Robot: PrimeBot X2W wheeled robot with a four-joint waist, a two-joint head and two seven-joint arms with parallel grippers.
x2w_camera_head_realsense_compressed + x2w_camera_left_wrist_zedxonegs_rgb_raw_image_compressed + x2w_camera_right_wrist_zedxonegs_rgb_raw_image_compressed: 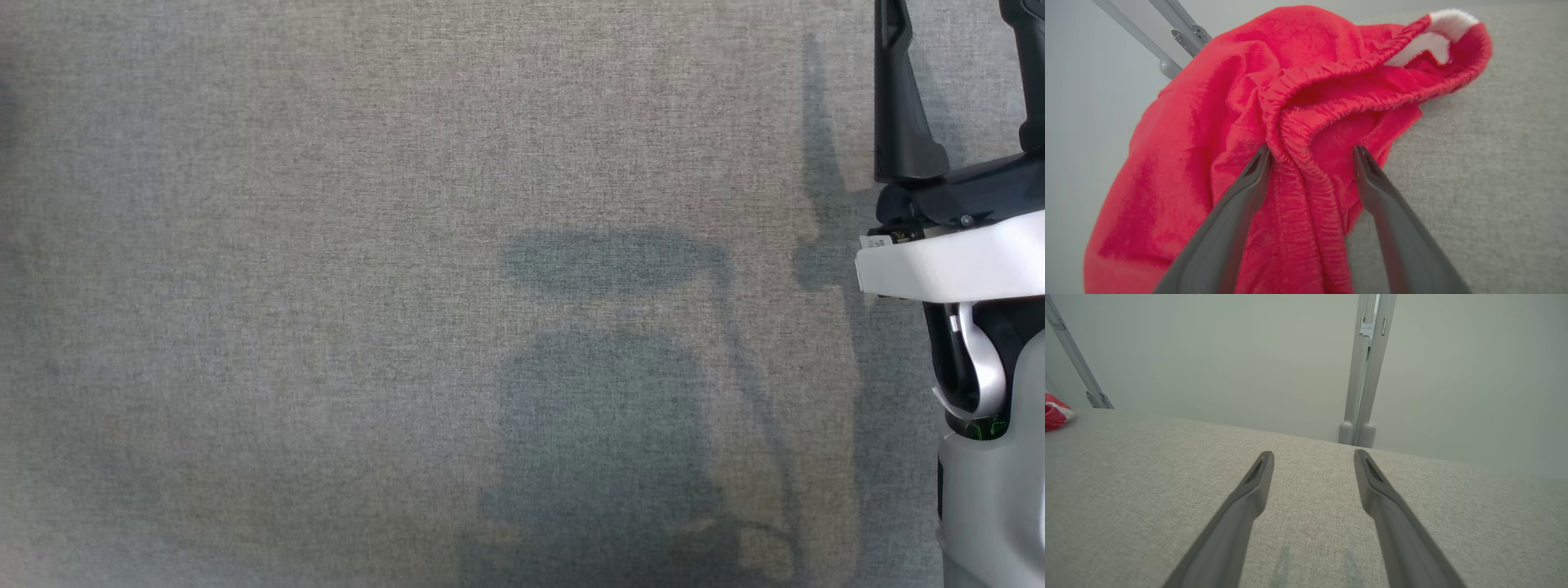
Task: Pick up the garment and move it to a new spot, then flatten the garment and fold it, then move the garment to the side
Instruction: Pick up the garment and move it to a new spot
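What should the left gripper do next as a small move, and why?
Probably close the left gripper on the red garment. Its fingers stand open on either side of the bunched elastic waistband, which runs between them, so a grasp looks ready. The garment lies crumpled near the edge of the grey table, not yet lifted.

jaws: long dark tapered | wrist shell (955,265): white over black | forearm (988,506): pale grey
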